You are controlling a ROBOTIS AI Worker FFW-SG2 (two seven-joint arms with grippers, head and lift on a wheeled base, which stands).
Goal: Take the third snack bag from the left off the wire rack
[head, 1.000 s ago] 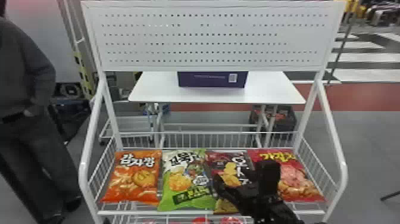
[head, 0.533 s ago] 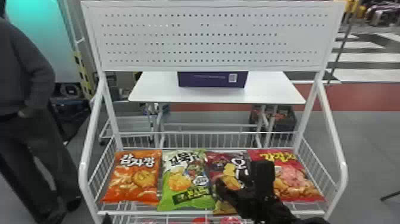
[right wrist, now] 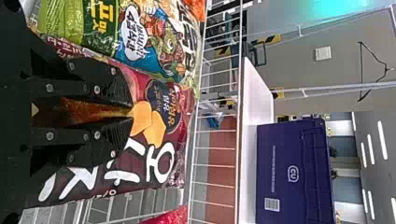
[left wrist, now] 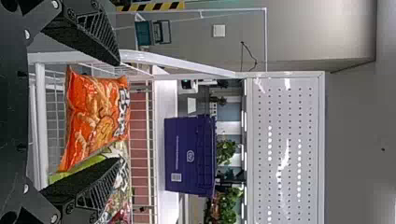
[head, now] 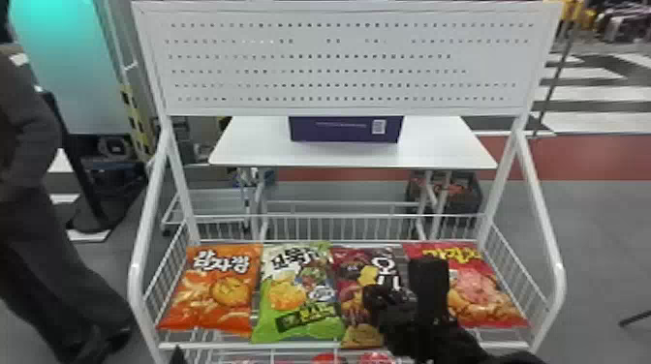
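Right claw [right wrist: 132, 113] nipped on dark-red bag [right wrist: 159, 140]. Green bag [head: 298, 295] hard at its left, red bag [head: 479, 295] at right. Wire back rail [head: 339, 226] beyond. Open overhead.

White wire rack [head: 145, 227], its back panel [head: 339, 58] dotted with holes. Orange bag [head: 213, 290], green bag [head: 295, 295], dark red bag [head: 353, 271] with white lettering, bright red bag [head: 479, 295]; navy box [head: 345, 128].

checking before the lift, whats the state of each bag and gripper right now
dark red snack bag: lying on the wire rack, third from left, pinched
right gripper: shut on the dark red snack bag
left gripper: open, empty
orange snack bag: lying flat, untouched
green snack bag: lying flat, untouched
red snack bag: lying flat, partly behind the right arm
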